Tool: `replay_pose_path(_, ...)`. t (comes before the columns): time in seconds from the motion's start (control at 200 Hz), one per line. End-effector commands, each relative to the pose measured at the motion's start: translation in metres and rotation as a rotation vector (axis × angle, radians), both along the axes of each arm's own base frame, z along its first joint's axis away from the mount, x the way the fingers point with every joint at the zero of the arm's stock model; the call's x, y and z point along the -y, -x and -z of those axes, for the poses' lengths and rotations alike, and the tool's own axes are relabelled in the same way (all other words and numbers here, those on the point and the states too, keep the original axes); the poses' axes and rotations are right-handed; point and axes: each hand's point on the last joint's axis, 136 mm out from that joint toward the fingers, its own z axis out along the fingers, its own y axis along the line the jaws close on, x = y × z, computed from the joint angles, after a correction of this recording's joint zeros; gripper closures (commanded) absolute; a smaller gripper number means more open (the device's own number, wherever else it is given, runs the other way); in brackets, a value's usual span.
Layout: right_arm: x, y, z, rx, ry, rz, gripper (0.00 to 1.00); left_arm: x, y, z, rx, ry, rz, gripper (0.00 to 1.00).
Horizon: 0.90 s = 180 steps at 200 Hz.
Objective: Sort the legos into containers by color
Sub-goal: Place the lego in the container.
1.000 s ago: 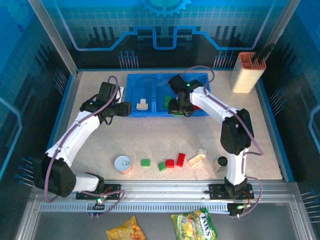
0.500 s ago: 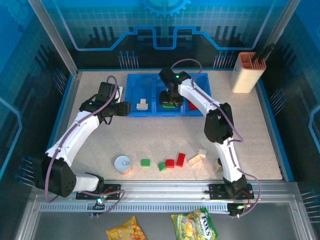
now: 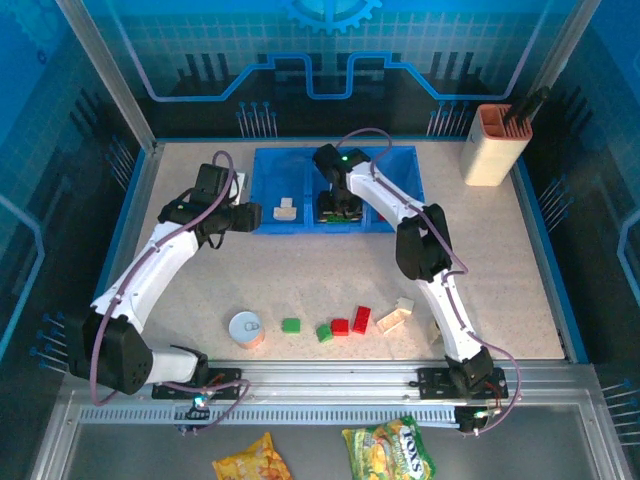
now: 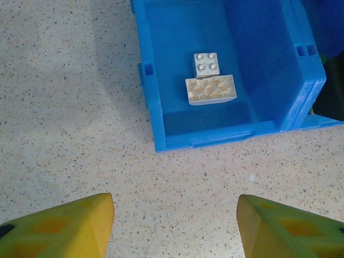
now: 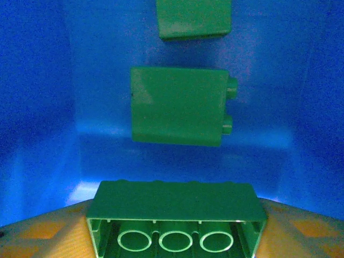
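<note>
The right gripper [image 5: 175, 239] was clamped on an oblong green brick [image 5: 176, 203], long axis running 9 to 3 across its jaws, over the middle compartment of the blue bin [image 5: 37, 118], two green bricks [image 5: 177, 106] lying toward 12; the left gripper [image 4: 174, 223] gaped wide.

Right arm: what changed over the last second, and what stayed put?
The right gripper swung left over the blue bin to its middle compartment, a green brick clamped in it. The left gripper, open beside the bin, and the loose bricks outside it stayed put.
</note>
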Motion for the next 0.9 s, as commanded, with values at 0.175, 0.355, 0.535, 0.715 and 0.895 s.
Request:
replay_pose_path(0.175,0.003,-0.002,0.020,-0.037,0.029,-0.002,0.29,-0.002,0.002,-0.003,0.010,0.025,-0.011,0.37)
replay_pose_path(0.355,0.002,-0.004,0.022,-0.038,0.019,0.005,0.26,-0.001,0.002,-0.003,0.008,0.030,-0.007,0.37)
replay_pose_path(0.535,0.001,-0.005,0.015,-0.025,0.006,0.000,0.22,-0.001,0.002,-0.003,0.007,0.032,-0.008,0.37)
replay_pose_path(0.715,0.002,-0.005,-0.002,0.000,0.001,-0.001,0.22,-0.001,0.002,-0.004,0.008,0.037,-0.005,0.37)
replay_pose_path(0.895,0.004,-0.002,-0.024,0.028,-0.003,-0.007,0.21,-0.001,0.002,-0.004,0.007,0.041,-0.006,0.37)
